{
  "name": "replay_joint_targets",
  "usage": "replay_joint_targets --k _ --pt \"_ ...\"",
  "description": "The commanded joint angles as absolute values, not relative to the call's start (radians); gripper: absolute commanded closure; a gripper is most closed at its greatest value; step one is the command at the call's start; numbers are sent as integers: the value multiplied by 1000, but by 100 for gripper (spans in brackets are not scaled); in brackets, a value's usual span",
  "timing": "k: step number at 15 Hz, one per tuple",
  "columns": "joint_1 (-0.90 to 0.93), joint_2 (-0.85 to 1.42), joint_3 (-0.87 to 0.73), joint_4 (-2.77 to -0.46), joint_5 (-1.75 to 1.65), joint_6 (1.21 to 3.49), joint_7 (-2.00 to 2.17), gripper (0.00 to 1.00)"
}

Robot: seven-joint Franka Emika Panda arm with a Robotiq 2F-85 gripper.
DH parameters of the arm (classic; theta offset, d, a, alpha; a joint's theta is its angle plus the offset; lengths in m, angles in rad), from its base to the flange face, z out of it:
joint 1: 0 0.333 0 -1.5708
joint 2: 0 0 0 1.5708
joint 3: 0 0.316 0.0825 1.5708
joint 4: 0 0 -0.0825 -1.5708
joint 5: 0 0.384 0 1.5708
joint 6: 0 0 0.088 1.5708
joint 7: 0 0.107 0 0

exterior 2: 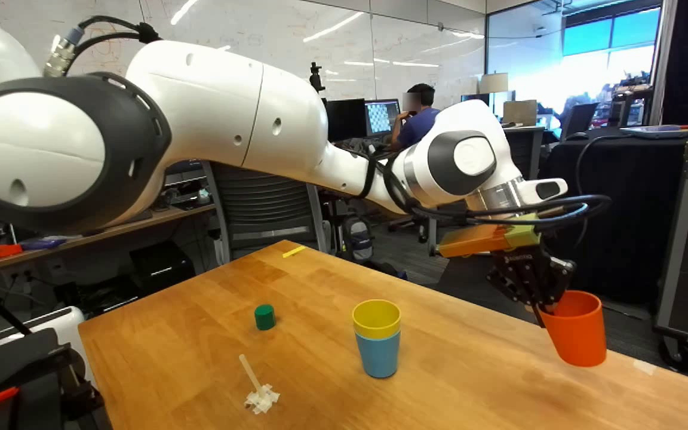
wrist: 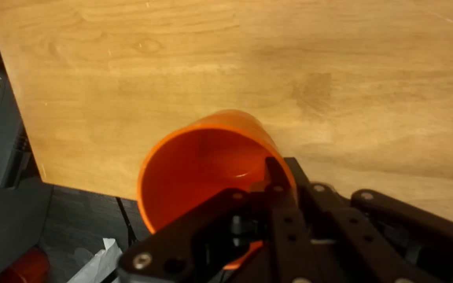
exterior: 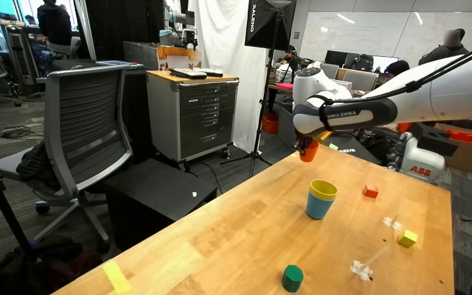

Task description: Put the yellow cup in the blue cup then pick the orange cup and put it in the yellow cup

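Whiteboard panels (exterior: 367, 30) cover the far wall of the room, and in an exterior view a wooden table (exterior: 228, 229) fills the near part, with a grey chair (exterior: 90, 119) and a drawer cabinet (exterior: 207, 114) to its left. From the right the white arm (exterior: 457, 88) reaches over the table's far end. Its gripper (wrist: 286, 169) has its jaws closed on the wall of the orange cup (exterior 2: 578, 334), one finger inside the cup and one outside, as the wrist view shows. That cup is by the table's edge; whether its base touches the wood cannot be told.

Well apart from it, the yellow cup (exterior: 323, 190) sits nested in the blue cup (exterior: 319, 208), its rim above the blue one, and the blue cup stands upright on the table. In an exterior view a red block (exterior: 371, 191) lies to the right of this pair, with a yellow block (exterior: 408, 238) nearer on the right. A short dark green piece (exterior: 292, 279) stands at the near side.
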State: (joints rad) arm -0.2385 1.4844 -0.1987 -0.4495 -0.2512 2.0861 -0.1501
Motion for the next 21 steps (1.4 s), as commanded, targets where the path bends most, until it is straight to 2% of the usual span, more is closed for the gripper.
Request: replay_joint_targets --k 1,17,21 --pt "-198 1437 -193 -452 -240 2078 -181 96" --pt "12 1372 -212 -455 -285 2071 -175 95" --pt "42 1379 -216 -453 -296 2085 -193 99"
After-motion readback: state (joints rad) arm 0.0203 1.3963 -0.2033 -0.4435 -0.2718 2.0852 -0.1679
